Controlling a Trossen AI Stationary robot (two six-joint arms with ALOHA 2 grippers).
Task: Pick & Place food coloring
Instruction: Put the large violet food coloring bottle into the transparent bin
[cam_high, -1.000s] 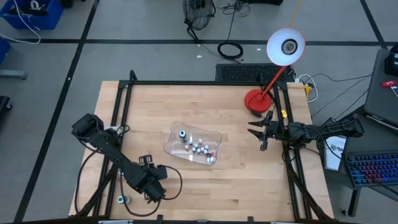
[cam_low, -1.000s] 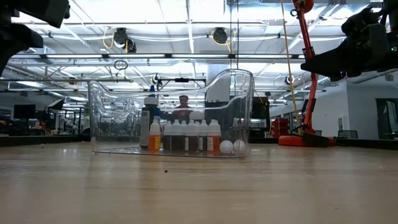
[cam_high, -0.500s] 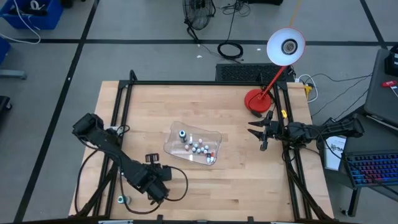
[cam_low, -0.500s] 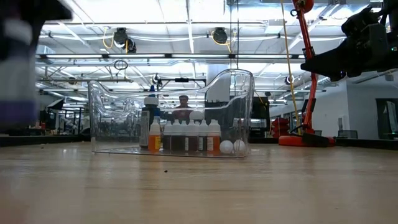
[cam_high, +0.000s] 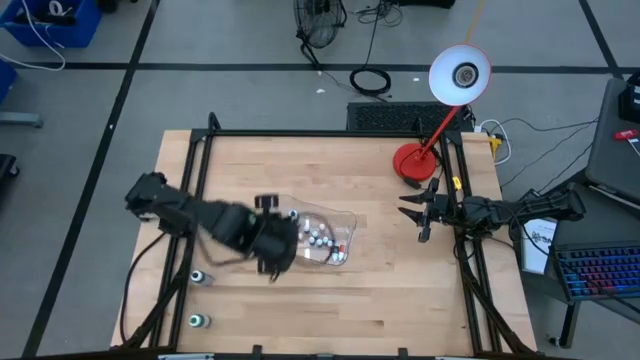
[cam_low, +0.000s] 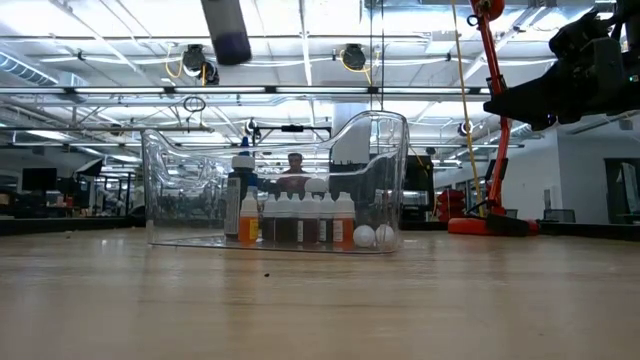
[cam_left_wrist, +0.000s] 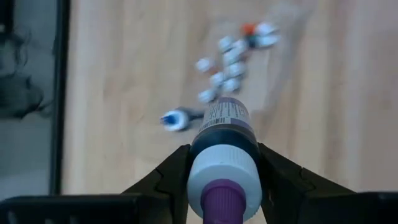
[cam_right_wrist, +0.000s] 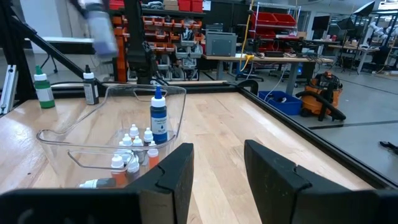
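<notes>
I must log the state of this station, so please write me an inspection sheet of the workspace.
Surface: wooden table, bare around the tray.
Job's things: food coloring bottles stand in the clear tray; a purple-capped bottle is in the left gripper; two more bottles by the left table edge.
Clutter: red desk lamp at the far right corner.
Grippers: left gripper shut on the purple-capped bottle, above the tray; right gripper open, waiting at the right edge.
Cables: loose loop beside the left arm.
Surroundings: person beyond the table.
</notes>
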